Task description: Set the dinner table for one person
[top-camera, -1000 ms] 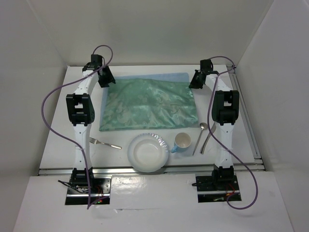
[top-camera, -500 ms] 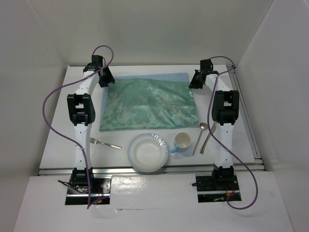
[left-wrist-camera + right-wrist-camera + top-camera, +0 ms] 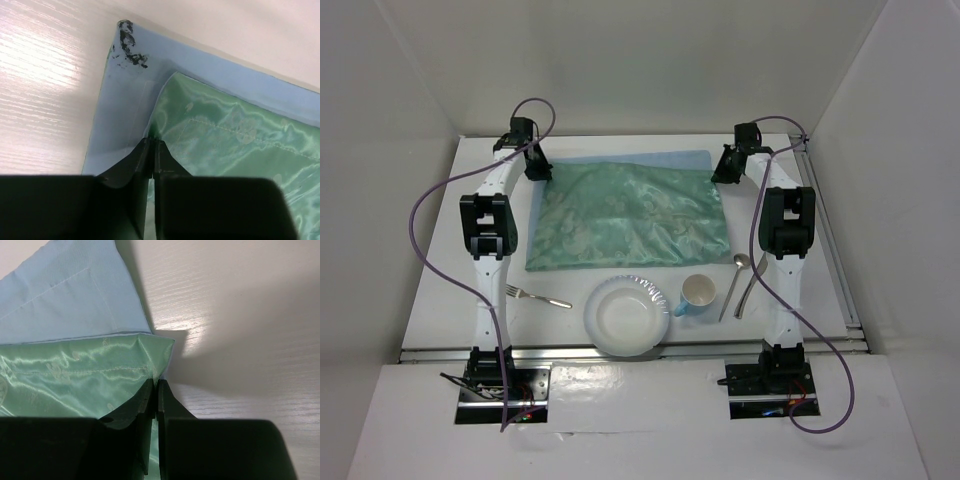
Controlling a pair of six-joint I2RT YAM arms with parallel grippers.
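White table spreads beneath both arms. Left gripper is pinched tight on the mat at its far-left corner, and right gripper is clamped on the far-right corner. Blue cloth lies just below and beyond the left gripper. Blue cloth peeks out behind.

On the table, the mat lies behind the fork, plate, cup, spoon and knife, ranged left to right.
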